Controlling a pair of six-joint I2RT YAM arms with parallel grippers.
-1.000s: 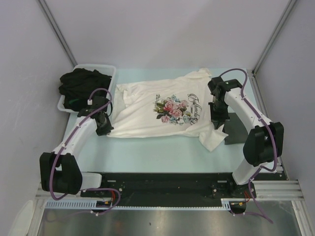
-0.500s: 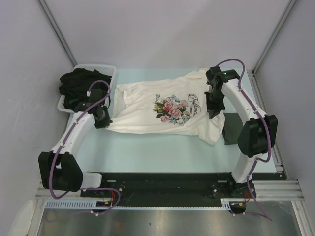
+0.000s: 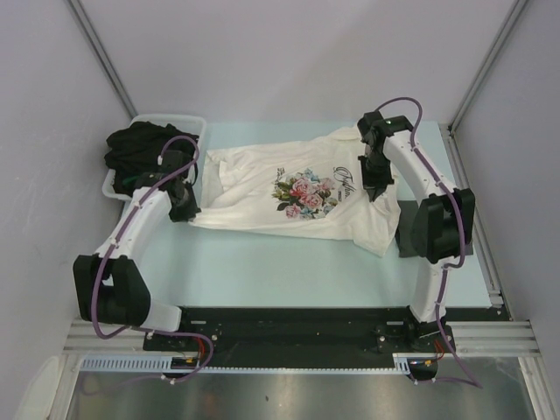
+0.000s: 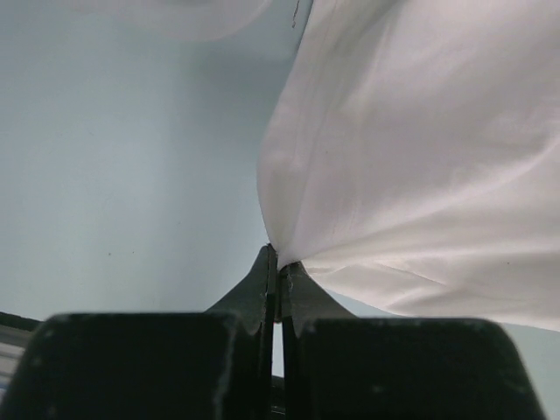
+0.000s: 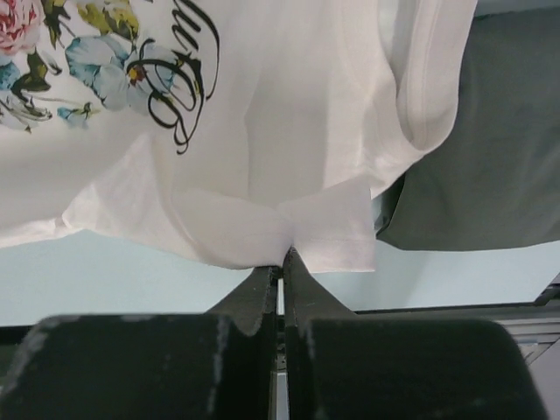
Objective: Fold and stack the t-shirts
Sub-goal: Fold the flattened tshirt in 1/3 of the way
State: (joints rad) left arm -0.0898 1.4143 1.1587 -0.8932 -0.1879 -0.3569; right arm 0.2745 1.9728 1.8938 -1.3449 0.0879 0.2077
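Note:
A cream-white t-shirt (image 3: 262,197) with a pink rose print and dark script lies spread across the middle of the table. My left gripper (image 3: 184,208) is shut on the shirt's left edge, and the left wrist view shows its tips (image 4: 278,262) pinching the cloth (image 4: 420,157). My right gripper (image 3: 376,185) is shut on the shirt's right end, its tips (image 5: 283,258) biting a fold of hem below the script (image 5: 289,114). A dark grey t-shirt (image 3: 404,234) (image 5: 490,149) lies flat at the right, partly under my right arm. Black t-shirts (image 3: 140,150) are heaped in the tub.
A white plastic tub (image 3: 197,122) stands at the back left corner of the pale green table (image 3: 262,262). Grey walls and metal posts close in three sides. The black base rail (image 3: 289,325) runs along the near edge.
Both grippers have moved away from the bases toward the far side, still shut on the cream shirt. Its near edge and right end have been drawn back with them.

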